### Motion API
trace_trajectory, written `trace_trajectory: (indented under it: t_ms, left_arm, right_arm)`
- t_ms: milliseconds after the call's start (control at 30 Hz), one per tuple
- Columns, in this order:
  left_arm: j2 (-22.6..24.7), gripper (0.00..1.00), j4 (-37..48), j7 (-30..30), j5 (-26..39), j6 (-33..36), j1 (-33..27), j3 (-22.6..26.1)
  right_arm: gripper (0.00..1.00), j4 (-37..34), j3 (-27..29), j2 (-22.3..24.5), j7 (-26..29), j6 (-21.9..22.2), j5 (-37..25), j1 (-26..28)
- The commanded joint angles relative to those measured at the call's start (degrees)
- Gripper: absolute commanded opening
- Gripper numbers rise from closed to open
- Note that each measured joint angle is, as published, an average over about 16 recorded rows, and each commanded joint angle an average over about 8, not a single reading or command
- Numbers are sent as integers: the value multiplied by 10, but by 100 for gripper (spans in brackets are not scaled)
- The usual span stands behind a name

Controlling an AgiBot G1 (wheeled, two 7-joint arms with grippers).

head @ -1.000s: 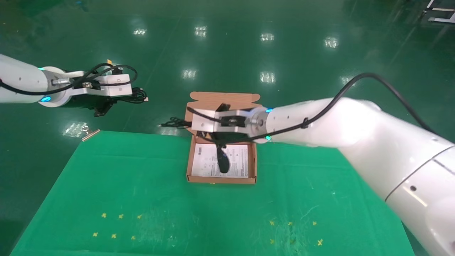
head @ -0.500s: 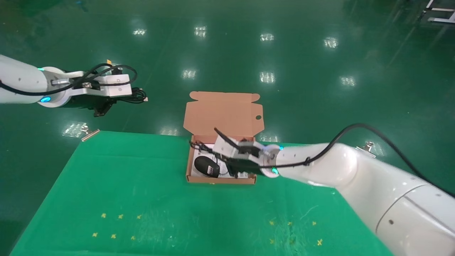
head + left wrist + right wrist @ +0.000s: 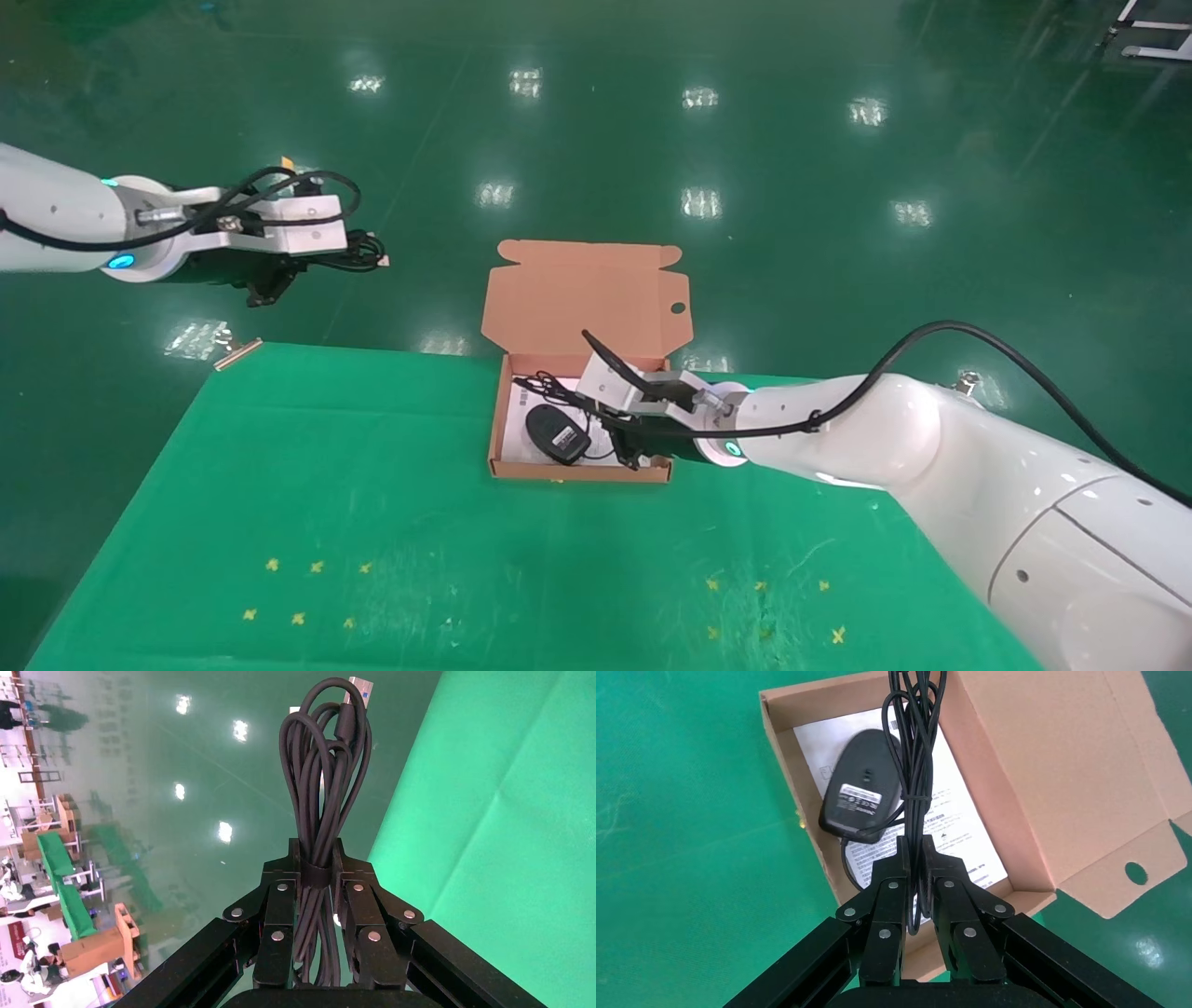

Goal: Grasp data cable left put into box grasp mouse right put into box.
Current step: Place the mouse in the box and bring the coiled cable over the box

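Right gripper (image 3: 916,855) low over the box (image 3: 1018,790), jaws pinched narrow on the mouse cord (image 3: 916,748); mouse (image 3: 862,790) lying belly-up on the white sheet (image 3: 961,822) just ahead of the jaws. Left gripper (image 3: 318,855) off beyond the table's far edge, jaws clamped on the cable bundle (image 3: 325,762).

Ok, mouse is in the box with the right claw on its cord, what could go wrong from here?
1. The right claw is shut on the mouse cord; pulling away before releasing could drag the upside-down mouse out of the box.
2. The cord's loops run up by the box's open lid and may end up hanging outside.
3. The left claw holds the data cable off beyond the table edge; a slip there drops it to the floor.
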Motion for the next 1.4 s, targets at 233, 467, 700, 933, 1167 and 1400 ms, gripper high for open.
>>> trace_trajectory:
  t_ms: [233,467,700,933,1167,1400]
  left_arm:
    - [5,0,0,6,-11,0,7,0]
    - [29,0,7,40,-49,-17,41,3]
    - [75,0,34,97,-88,-87,91,5]
    - [146,0,108,181,-136,-159,122,4]
    - [190,0,165,282,-209,-209,141,9]
    - [198,0,177,349,-290,-234,153,52]
  right_arm:
    - [100,14,-6,11,6,0,4,0]
    - [100,35,-6,32,16,16,2,7]
    - [100,92,-1,108,25,27,-6,26]
    - [100,184,-12,210,69,25,-37,43]
    - [100,291,-32,305,146,15,-88,56]
    - [100,376,-48,368,233,-5,-156,72]
